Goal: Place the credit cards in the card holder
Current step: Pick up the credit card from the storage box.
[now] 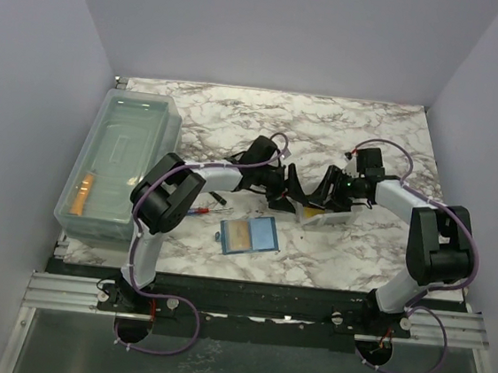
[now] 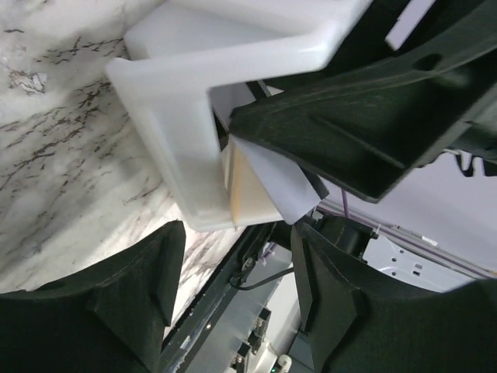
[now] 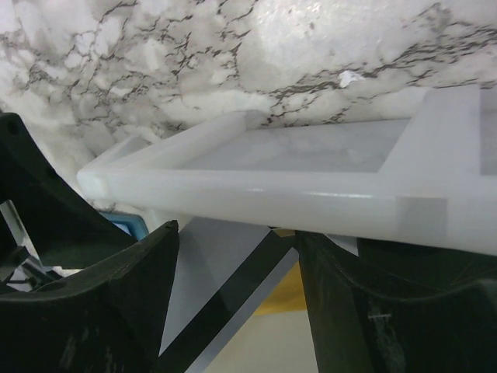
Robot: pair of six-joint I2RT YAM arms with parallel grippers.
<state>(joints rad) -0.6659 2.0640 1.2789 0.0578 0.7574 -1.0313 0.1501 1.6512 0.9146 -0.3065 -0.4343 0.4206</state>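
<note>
Clear plastic forms the large bin [image 1: 167, 132] at the left edge of the marbled worktop [image 1: 370, 137], and inside it we see one slim orange object [image 1: 84, 191] lying near its front end. Near the front middle of the worktop the teal-blue card holder [image 1: 264, 234] lies open and flat, with one golden-orange credit card [image 1: 239, 234] resting on its left half. Just behind and to the right of it sits the shallow white tray [image 1: 328, 218], a smooth, matte, thick-rimmed rectangle. From the right wrist the part of its floor [image 3: 295, 148] that we see looks bare. From the left wrist a second golden card [image 2: 242, 186] shows as a narrow strip against the tray's wall [image 2: 190, 140], partly under a pale, thin sheet. We cannot tell whether it lies inside the tray or outside. The two arms meet over this tray. The left pincer [image 1: 289, 195] faces the tray's corner with its jaws spread wide and nothing clamped between them [image 2: 235, 241]. The right pincer [image 1: 324, 193] also has its jaws apart [image 3: 237, 237], with the tray's rim crossing just above its dark, ribbed fingers [image 3: 101, 303]. One of those fingers reaches across the tray in the left wrist view, over the pale sheet, and we cannot tell whether it touches. Below the rim we glimpse a golden patch [image 3: 289, 291] and a sliver of teal.
</note>
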